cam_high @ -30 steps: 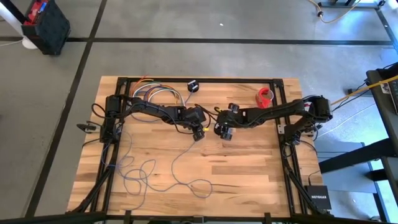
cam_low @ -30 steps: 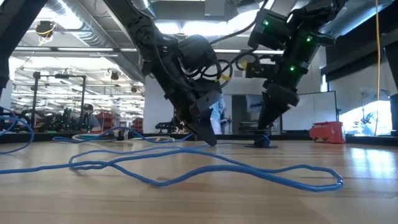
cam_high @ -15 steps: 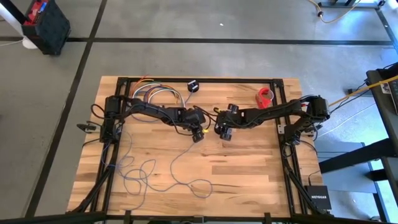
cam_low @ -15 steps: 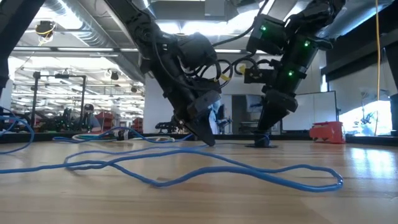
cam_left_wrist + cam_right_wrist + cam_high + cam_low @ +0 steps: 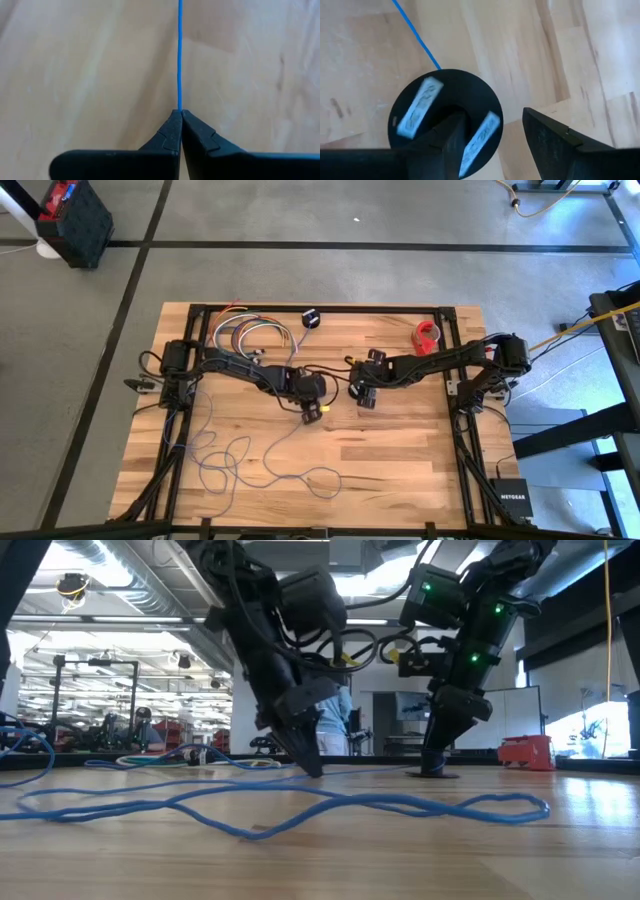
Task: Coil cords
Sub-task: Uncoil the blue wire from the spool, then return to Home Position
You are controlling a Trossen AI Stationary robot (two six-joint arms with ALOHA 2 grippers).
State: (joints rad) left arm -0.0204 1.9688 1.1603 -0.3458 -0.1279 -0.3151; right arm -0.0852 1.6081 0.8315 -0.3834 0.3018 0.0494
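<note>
We see a wooden table [image 5: 400,440] in a workshop. One blue cord [image 5: 240,455] loops over its near-left part, with one black puck [image 5: 445,117] at each end. The left gripper [image 5: 180,117], mid-table, pinches the cord. The right gripper [image 5: 492,135] hangs spread over the puck beside it.

My bench is a wooden table [image 5: 400,460] on grey concrete floor. Red tape roll [image 5: 427,334] upper right of the tabletop. Bundle of coloured wires [image 5: 245,332] upper left. Small black router [image 5: 513,498] past the lower right corner. Black bin [image 5: 75,220] in the frame's upper left corner.
</note>
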